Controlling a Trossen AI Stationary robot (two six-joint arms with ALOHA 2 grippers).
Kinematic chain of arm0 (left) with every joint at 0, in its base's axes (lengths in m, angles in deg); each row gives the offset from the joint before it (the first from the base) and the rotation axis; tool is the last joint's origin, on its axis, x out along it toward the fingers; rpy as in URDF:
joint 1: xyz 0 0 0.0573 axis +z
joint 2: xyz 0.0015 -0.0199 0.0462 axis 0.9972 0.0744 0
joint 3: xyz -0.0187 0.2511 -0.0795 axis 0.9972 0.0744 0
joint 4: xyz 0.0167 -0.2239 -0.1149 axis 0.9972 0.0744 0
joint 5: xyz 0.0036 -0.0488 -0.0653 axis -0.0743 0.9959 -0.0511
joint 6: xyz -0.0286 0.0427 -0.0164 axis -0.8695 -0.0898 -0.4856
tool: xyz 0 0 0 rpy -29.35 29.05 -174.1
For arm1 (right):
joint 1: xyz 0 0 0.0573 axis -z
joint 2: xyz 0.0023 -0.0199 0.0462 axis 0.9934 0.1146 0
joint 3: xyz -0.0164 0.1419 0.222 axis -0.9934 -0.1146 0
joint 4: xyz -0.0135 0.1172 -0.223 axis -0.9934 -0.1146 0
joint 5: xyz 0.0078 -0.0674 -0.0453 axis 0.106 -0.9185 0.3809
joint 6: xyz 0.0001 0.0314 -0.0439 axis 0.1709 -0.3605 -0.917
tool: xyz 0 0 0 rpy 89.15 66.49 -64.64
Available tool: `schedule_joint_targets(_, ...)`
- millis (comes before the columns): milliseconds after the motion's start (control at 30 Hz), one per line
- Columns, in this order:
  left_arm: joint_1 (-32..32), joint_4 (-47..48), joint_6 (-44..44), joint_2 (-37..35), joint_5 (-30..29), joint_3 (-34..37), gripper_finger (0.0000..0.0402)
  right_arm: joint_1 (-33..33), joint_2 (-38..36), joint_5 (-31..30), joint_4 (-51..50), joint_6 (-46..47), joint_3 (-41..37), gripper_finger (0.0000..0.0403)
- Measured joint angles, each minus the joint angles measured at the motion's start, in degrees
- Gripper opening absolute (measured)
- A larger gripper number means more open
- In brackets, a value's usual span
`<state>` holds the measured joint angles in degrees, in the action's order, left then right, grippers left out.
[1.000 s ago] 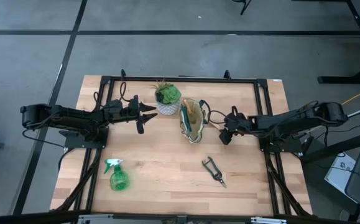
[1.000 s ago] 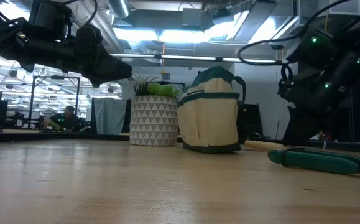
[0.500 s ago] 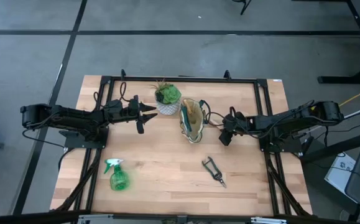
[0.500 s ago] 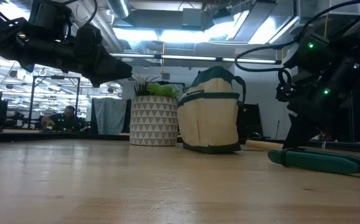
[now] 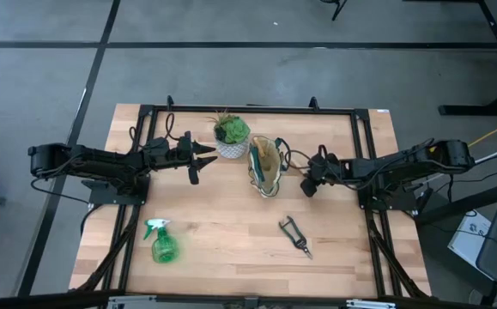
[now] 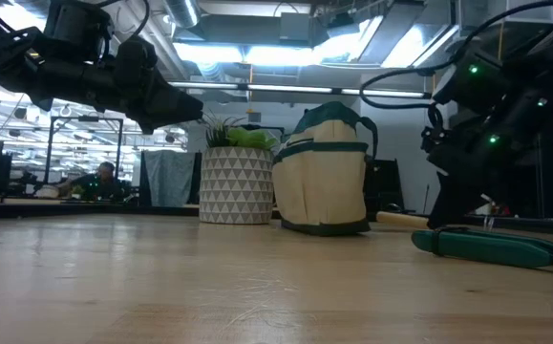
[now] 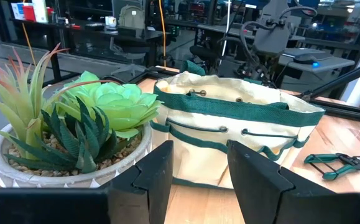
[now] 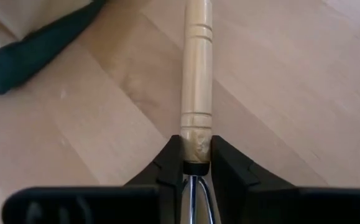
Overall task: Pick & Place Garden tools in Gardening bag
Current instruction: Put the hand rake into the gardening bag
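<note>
Gripping wooden-handled tool point(image 8: 196, 81), right gripper point(image 8: 195, 163); handle toward gardening bag point(image 5: 264, 166).

A light wooden plank table top point(image 5: 231, 232) framed by black metal rails point(image 5: 248, 110) stands on a grey concrete floor point(image 5: 51, 60) crossed by dark lines. Beyond the far table edge, the room holds long bright ceiling light strips point(image 6: 257, 50), dark workbenches point(image 7: 248, 31) and a seated person point(image 6: 99, 182) at a distant desk.
</note>
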<state>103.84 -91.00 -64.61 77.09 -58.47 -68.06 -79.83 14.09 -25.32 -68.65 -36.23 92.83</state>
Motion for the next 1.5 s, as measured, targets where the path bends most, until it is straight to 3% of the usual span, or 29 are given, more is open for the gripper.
schedule_joint_targets(267, 0.0, 0.0, 0.0, 0.0, 0.0, 0.0, 0.0148, 0.2, -2.0, -1.1, 5.4, -3.2, 0.0, 0.0057)
schedule_joint_targets(800, 0.0, 0.0, 0.0, 0.0, 0.0, 0.0, 0.0148, 0.3, -13.2, -21.4, 6.8, -9.7, 0.0, 0.0056)
schedule_joint_targets(1233, 0.0, 0.0, 0.0, 0.0, 0.0, 0.0, 0.0148, 0.3, -19.1, -22.5, 27.1, -29.5, 0.1, 0.0056)
schedule_joint_targets(1500, 0.0, 0.0, 0.0, 0.0, 0.0, 0.0, 0.0148, 0.8, -19.5, -22.0, 27.8, -36.6, 4.7, 0.0056)
